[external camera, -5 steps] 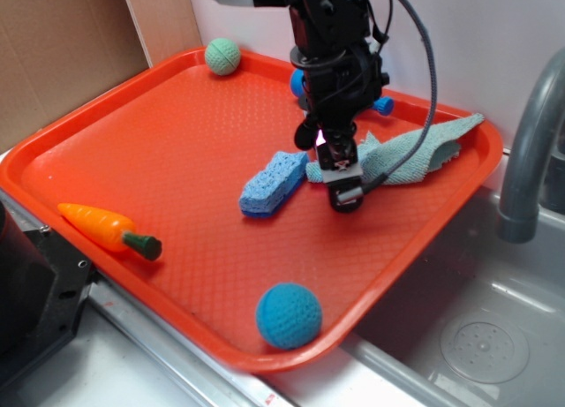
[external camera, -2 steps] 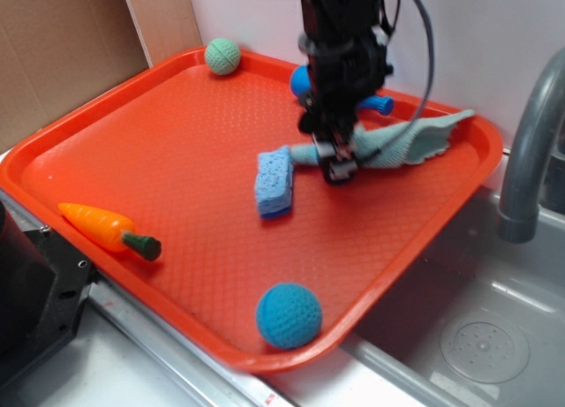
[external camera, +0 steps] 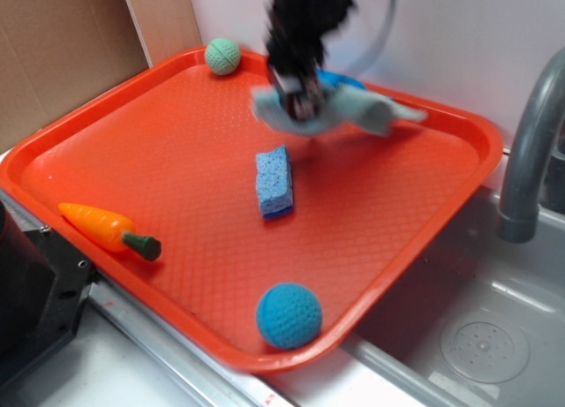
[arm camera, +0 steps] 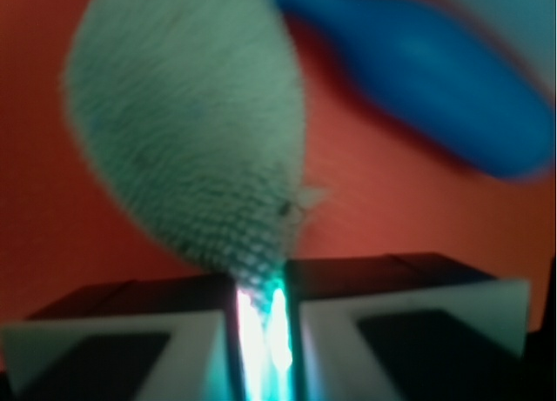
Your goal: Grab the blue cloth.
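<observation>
The blue cloth (external camera: 349, 114), a limp pale teal rag, hangs blurred above the back of the orange tray (external camera: 159, 151), lifted off it. My gripper (external camera: 296, 102) is shut on its left end. In the wrist view the cloth (arm camera: 196, 131) bulges out from between the closed jaws of my gripper (arm camera: 264, 314), pinched in the narrow gap. The arm above is motion-blurred.
A thick blue sponge (external camera: 274, 181) lies mid-tray. A teal crocheted ball (external camera: 288, 315) sits at the front edge, a green ball (external camera: 222, 56) at the back corner, a toy carrot (external camera: 108, 229) at the left. A blue toy (arm camera: 426, 70) lies behind the cloth. A grey faucet (external camera: 530, 142) and a sink are on the right.
My gripper has risen and moved back-left with the cloth, dragging it off the tray floor. The sponge was turned and pushed earlier and now lies still.
</observation>
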`<state>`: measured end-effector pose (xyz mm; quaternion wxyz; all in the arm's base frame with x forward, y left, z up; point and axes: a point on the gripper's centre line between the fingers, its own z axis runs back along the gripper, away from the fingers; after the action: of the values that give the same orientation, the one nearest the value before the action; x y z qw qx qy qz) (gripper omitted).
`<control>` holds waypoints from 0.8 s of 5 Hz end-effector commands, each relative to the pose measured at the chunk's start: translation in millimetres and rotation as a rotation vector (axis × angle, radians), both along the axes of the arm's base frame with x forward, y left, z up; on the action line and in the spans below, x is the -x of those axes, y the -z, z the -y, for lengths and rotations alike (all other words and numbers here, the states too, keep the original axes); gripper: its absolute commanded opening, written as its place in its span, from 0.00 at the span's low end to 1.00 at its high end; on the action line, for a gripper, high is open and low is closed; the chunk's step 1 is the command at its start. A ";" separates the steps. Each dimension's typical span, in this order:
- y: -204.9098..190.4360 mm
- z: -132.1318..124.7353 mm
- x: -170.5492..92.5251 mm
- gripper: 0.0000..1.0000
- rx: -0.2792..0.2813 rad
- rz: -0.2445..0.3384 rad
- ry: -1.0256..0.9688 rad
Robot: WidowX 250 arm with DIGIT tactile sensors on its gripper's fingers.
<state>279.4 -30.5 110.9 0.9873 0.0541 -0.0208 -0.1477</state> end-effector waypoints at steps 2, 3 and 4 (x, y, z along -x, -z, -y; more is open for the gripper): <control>-102.7 -47.3 113.2 0.00 0.055 0.192 -0.596; -104.0 -35.2 127.0 0.00 0.079 0.160 -0.554; -108.3 -30.5 132.8 0.00 0.051 0.174 -0.555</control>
<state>152.2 23.3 211.6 0.9865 0.0470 -0.0812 0.1344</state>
